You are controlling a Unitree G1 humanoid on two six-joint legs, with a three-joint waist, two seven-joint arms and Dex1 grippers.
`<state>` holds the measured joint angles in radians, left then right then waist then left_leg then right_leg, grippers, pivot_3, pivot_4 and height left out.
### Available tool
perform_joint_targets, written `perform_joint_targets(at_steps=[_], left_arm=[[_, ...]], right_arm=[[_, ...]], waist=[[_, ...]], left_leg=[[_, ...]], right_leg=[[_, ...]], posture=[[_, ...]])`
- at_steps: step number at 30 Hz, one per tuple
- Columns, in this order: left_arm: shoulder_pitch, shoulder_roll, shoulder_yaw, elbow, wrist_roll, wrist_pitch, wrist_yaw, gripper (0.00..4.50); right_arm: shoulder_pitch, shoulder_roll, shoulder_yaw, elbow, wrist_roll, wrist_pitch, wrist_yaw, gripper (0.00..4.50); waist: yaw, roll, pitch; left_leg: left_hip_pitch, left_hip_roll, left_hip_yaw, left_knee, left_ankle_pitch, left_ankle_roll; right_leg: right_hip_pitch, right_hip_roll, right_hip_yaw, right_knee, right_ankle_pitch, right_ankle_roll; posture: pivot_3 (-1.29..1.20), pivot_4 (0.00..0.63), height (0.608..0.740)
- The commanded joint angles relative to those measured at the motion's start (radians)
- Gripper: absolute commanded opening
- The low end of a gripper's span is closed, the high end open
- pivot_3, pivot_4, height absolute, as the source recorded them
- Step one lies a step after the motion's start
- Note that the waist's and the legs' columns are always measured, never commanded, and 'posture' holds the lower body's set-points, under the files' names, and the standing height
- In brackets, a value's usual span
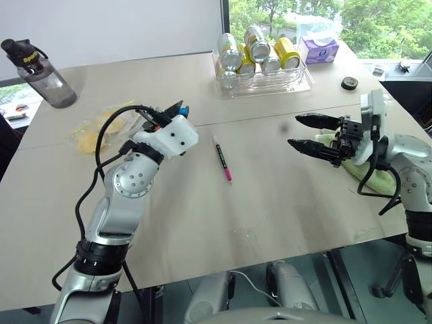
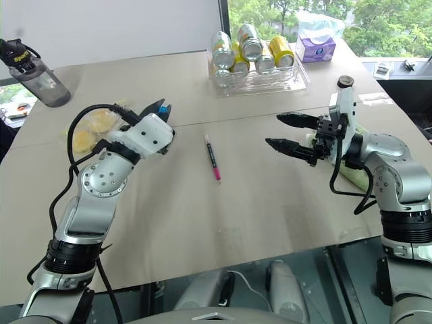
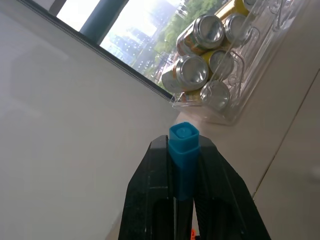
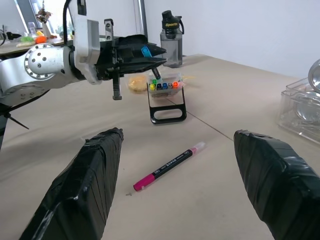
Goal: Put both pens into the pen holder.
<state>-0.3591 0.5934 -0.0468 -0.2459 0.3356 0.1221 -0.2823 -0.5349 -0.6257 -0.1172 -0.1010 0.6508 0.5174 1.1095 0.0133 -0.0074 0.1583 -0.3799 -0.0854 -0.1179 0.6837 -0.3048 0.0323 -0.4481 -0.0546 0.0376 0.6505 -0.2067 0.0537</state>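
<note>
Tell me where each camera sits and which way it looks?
Head views: up on the head, looking down at the beige table, both arms showing.
Left wrist view: along the shut left gripper clamping the blue-ended pen, toward the silver and yellow cans.
Right wrist view: between the open right gripper, at the pink-ended black pen.
Shared: that pen.

My workspace is a broad beige tabletop (image 1: 270, 202) crossed by thin seams. Beyond its far edge stands a plain white wall (image 1: 121, 27), and beside that a dark-framed window (image 1: 378, 23) looks onto green trees in daylight. Below the table's near edge I see grey floor (image 1: 169, 297).
</note>
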Motion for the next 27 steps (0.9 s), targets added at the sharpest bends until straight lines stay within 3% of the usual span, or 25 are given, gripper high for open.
perform_joint_targets(at_steps=[1,6,8,10,14,15,16,17,27], left_arm=[[-0.041,0.016,0.023,0.062,-0.009,-0.063,0.0,0.0],[-0.059,0.019,0.032,0.116,-0.013,-0.096,0.003,0.0],[-0.054,0.019,0.042,0.12,-0.005,-0.091,0.012,1.03],[-0.05,0.023,0.048,0.123,0.004,-0.089,0.019,1.68],[-0.05,0.027,0.056,0.133,0.013,-0.087,0.026,3.47],[-0.049,0.026,0.058,0.134,0.014,-0.086,0.028,3.65],[-0.048,0.025,0.06,0.134,0.016,-0.084,0.029,4.2],[-0.047,0.024,0.062,0.135,0.018,-0.084,0.029,4.44],[-0.044,-0.012,0.054,0.136,-0.049,-0.081,-0.011,4.44]], right_arm=[[-0.008,-0.013,-0.022,-0.032,0.008,-0.024,0.001,3.76],[-0.001,-0.023,-0.032,-0.03,0.006,-0.029,-0.001,3.76],[0.006,-0.025,-0.034,-0.036,0.008,-0.03,-0.005,3.83],[0.012,-0.026,-0.035,-0.042,0.011,-0.031,-0.009,3.83],[0.017,-0.027,-0.036,-0.044,0.012,-0.034,-0.012,3.83],[0.017,-0.026,-0.035,-0.043,0.011,-0.035,-0.013,3.83],[0.016,-0.026,-0.034,-0.041,0.01,-0.036,-0.012,3.83],[0.014,-0.026,-0.033,-0.039,0.009,-0.037,-0.012,3.83],[0.006,-0.024,-0.024,-0.031,0.002,-0.041,-0.009,3.83]], waist=[[0.0,0.0,0.0],[0.0,0.0,0.0],[0.0,0.0,0.0],[-0.001,0.0,0.0],[-0.001,0.0,0.0],[-0.001,0.0,0.0],[-0.001,0.0,0.0],[-0.001,0.0,0.0],[-0.001,0.0,0.0]], left_leg=[[0.0,0.0,0.0,0.0,0.0,0.0],[0.0,0.0,0.0,0.0,0.0,0.0],[0.0,0.0,0.0,0.0,0.0,0.0],[0.0,0.0,0.0,0.0,0.0,0.0],[0.0,0.0,0.0,0.0,0.0,0.0],[0.0,0.0,0.0,0.0,0.0,0.0],[0.0,0.0,0.0,0.0,0.0,0.0],[0.0,0.0,0.0,0.0,0.0,0.0],[0.0,0.0,0.0,0.0,0.0,0.0]], right_leg=[[0.0,0.0,0.0,0.0,0.0,0.0],[0.0,0.0,0.0,0.0,0.0,0.0],[0.0,0.0,0.0,0.0,0.0,0.0],[0.0,0.0,0.0,0.0,0.0,0.0],[0.0,0.0,0.0,0.0,0.0,0.0],[0.0,0.0,0.0,0.001,0.0,0.0],[0.0,0.0,0.0,0.001,0.0,0.0],[0.0,0.0,0.0,0.001,0.0,0.0],[0.0,0.0,0.0,0.001,0.0,0.0]], posture=[[0.0,0.15,0.739],[0.0,0.15,0.739],[0.0,0.15,0.739],[0.0,0.15,0.739],[0.0,0.15,0.739],[0.0,0.15,0.739],[0.0,0.15,0.739],[0.0,0.15,0.739],[0.0,0.15,0.739]])
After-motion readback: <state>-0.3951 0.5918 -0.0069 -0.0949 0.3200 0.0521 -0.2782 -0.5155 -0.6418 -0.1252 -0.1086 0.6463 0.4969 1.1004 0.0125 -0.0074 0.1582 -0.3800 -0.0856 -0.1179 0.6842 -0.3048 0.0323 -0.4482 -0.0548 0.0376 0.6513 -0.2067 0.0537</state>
